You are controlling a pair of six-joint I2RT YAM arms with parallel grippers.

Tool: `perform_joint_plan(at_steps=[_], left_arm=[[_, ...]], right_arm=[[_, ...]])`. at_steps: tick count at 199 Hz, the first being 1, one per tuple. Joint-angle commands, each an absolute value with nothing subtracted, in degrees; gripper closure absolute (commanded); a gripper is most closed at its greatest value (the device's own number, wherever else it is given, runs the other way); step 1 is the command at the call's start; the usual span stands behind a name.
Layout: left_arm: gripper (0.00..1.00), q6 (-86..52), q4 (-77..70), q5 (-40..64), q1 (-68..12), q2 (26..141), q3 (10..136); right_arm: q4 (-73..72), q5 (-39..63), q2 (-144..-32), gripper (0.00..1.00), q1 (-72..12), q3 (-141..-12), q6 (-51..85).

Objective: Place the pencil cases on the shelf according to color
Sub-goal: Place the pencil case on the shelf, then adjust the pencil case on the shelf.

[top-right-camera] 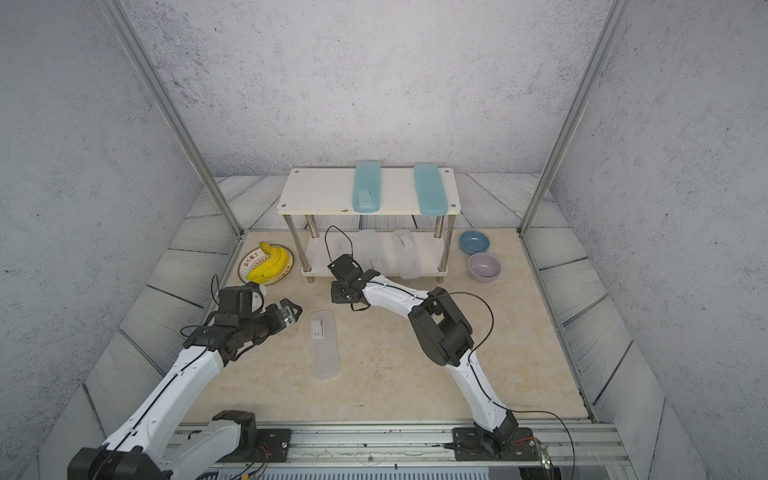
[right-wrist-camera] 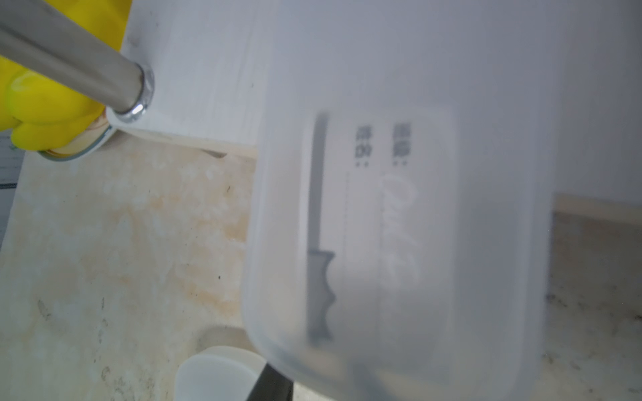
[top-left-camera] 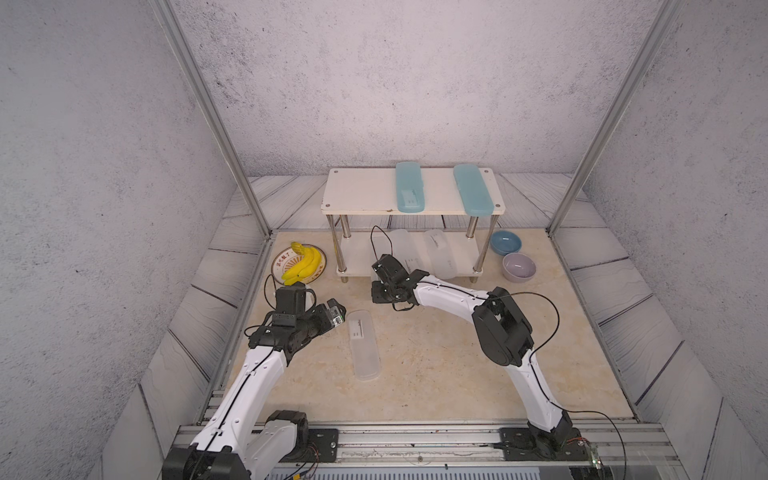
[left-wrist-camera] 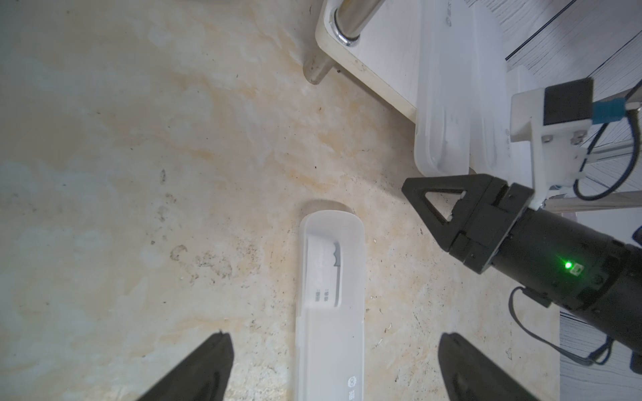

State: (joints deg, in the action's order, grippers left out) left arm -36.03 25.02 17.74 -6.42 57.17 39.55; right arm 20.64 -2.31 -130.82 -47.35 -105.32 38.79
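pencil case (left-wrist-camera: 330, 295) | ahead between spread left pincer (left-wrist-camera: 335, 335) tips | right pincer (left-wrist-camera: 415, 189) clamps shelf case (right-wrist-camera: 399, 208)

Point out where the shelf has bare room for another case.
Top board: bare from its left edge to the nearer teal case. Lower board: a bare strip between the left legs and the frosted cases. Crowded: both boards' right halves, with the right tool in front.

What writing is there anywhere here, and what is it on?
"8", circled: on the frosted case on the table; the characters beside it are cut off and its label is blurred.
Label on the frosted case at the shelf: print and a cursive word, too blurred.
Red characters on the plate: too small.
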Motion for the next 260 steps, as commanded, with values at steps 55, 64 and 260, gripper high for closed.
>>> perform_joint_plan(at_steps=[55,64,260], left_arm=[[0.01,-35.75,24.0,18.63,-5.96,58.96,39.03],[0.01,-35.94,23.77,18.88,-5.97,59.29,38.87],[0.01,-45.48,19.95,10.54,-18.58,61.56,33.24]], right_arm=[[20.65,-1.5,-136.22,0.7,-46.06,-114.59,36.3],[20.74,-0.64,-135.83,0.68,-46.06,-114.87,36.25],[18.93,-15.71,-81.48,0.18,-44.39,-51.87,37.1]])
